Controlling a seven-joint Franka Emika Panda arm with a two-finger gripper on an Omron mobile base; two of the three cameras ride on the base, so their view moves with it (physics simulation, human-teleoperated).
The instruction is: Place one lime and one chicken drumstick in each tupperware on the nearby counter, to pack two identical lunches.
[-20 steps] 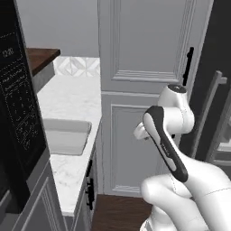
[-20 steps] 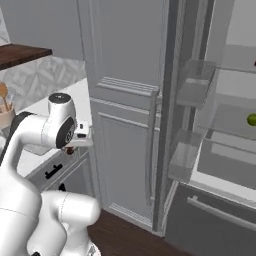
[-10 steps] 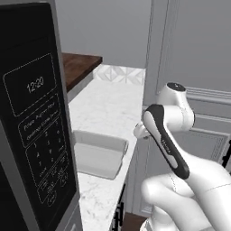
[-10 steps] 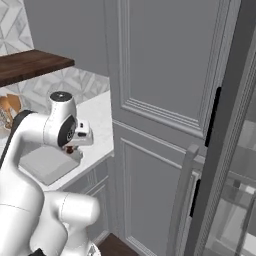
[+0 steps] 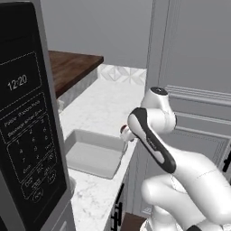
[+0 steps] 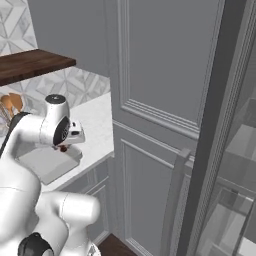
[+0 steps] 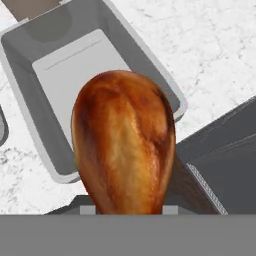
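1. My gripper (image 5: 124, 131) grasps a glossy, browned, teardrop-shaped chicken drumstick (image 7: 124, 142).
2. It hangs above a shallow grey rectangular tupperware (image 7: 60, 60).
3. That sits on the veined marble counter (image 7: 210, 55).
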